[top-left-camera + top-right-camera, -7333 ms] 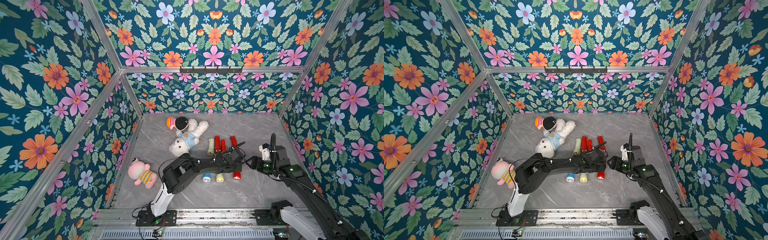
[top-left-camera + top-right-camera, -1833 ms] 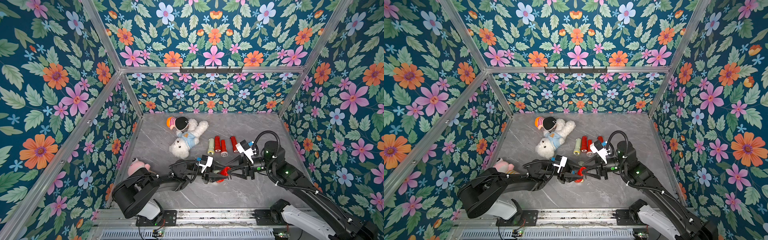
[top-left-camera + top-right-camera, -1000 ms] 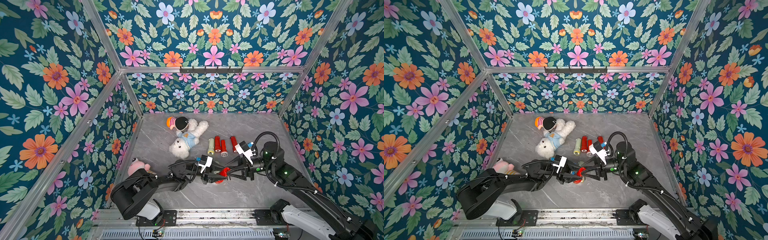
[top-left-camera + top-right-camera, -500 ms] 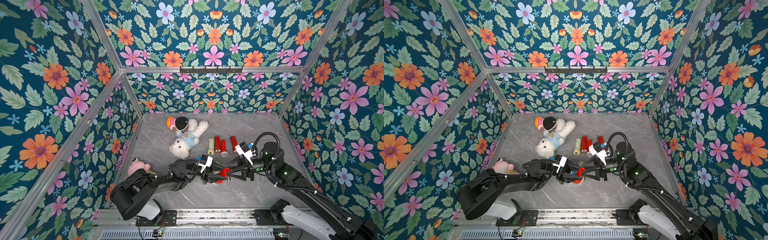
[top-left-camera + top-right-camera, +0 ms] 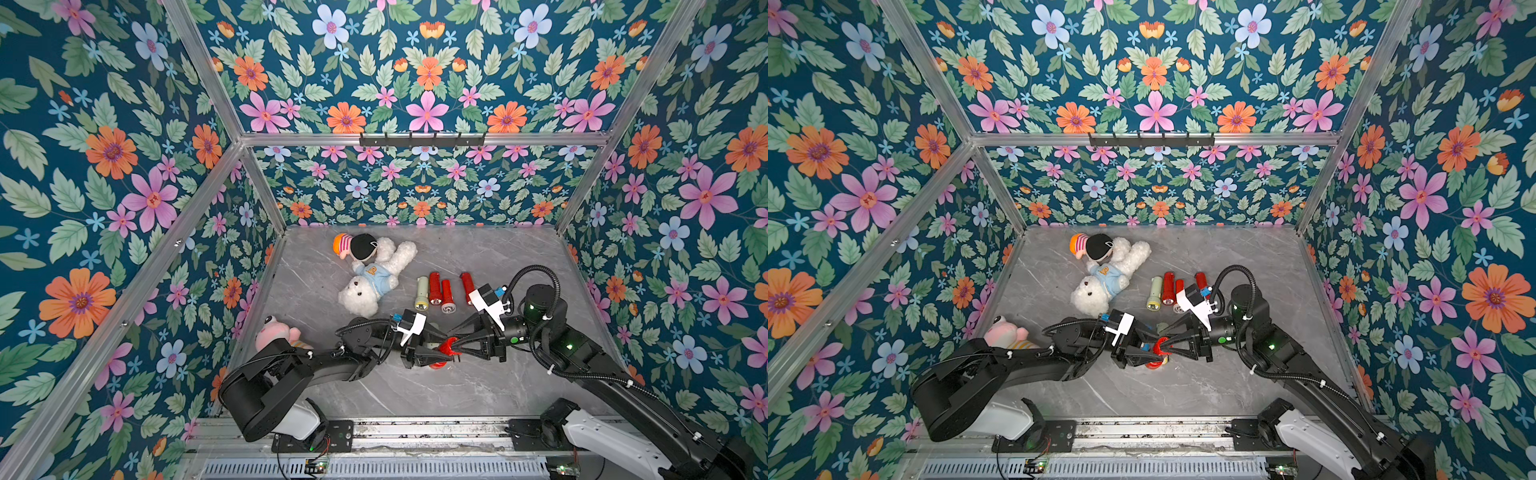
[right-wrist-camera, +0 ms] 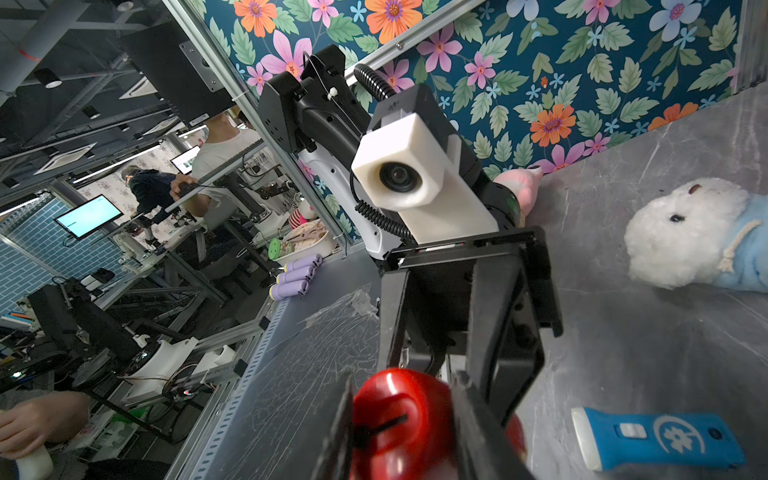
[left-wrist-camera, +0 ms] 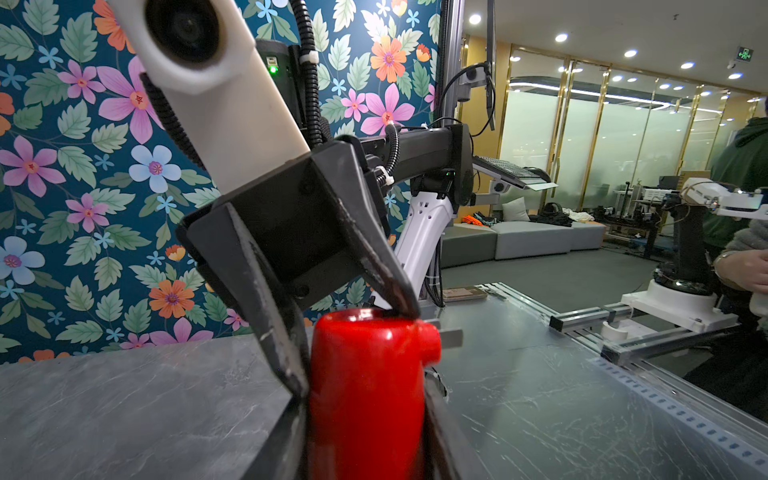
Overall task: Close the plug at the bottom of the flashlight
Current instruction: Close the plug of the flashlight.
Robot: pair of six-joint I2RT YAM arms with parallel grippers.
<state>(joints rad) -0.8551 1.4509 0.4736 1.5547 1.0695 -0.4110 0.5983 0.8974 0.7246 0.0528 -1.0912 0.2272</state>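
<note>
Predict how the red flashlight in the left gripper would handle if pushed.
The red flashlight has a glossy, smooth shell, so probably slippery. Its round barrel would likely roll if laid down. It seems rigid: the left gripper clamps it without visible denting.

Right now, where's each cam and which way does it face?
Both top views: above the front rail, looking down at the table; left arm and right arm show.
Left wrist: behind left fingers gripping the red flashlight, facing the right arm.
Right wrist: behind right fingers gripping its end, facing the left arm.
Shared: both wrist views show the flashlight.
</note>
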